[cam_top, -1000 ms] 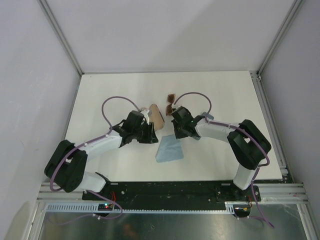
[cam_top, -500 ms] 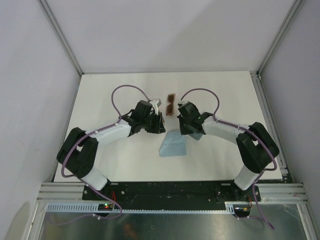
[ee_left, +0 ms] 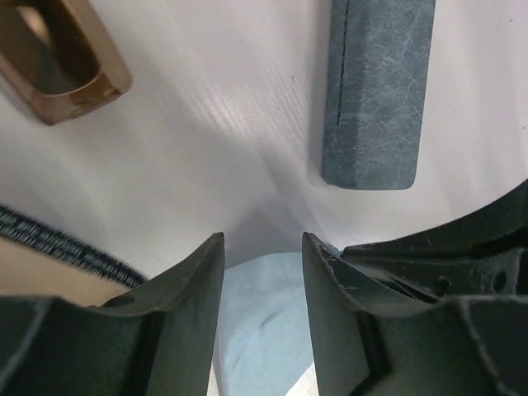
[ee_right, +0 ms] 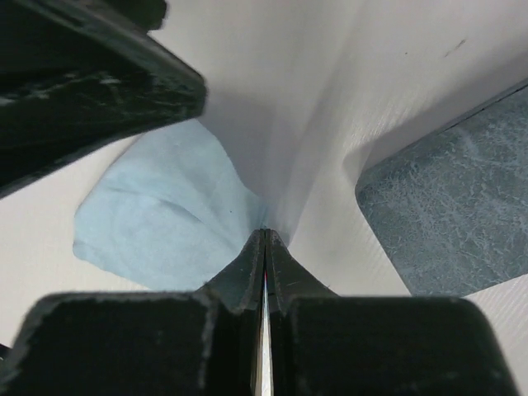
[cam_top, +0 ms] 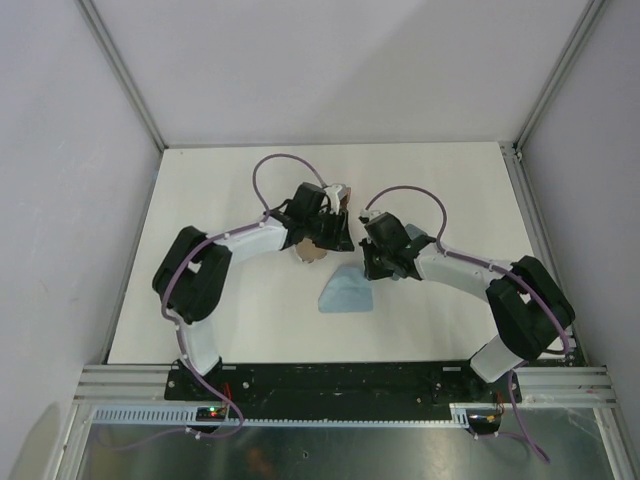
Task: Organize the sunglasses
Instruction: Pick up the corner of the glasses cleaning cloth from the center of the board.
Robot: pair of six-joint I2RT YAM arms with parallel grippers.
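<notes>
The brown-amber sunglasses (ee_left: 58, 74) lie on the table at the top left of the left wrist view; in the top view the left arm hides them. The white pair is out of view. My left gripper (ee_left: 262, 239) is open and empty, low over a light blue cloth (ee_left: 264, 330). My right gripper (ee_right: 264, 233) is shut, its tips pinched at a corner of that cloth (ee_right: 165, 223). In the top view the left gripper (cam_top: 328, 232) and right gripper (cam_top: 372, 262) sit close together above the cloth (cam_top: 345, 295).
A closed grey-blue case (ee_left: 375, 91) lies just beyond the left gripper and shows beside the right fingers (ee_right: 445, 214). An open case with a tan lining (cam_top: 312, 250) lies under the left wrist. The left arm's dark body (ee_right: 82, 74) crowds the right gripper.
The left arm has swung right and farther out, now covering the amber sunglasses and hovering over the cloth. The right gripper shifted slightly toward the cloth's upper corner.
</notes>
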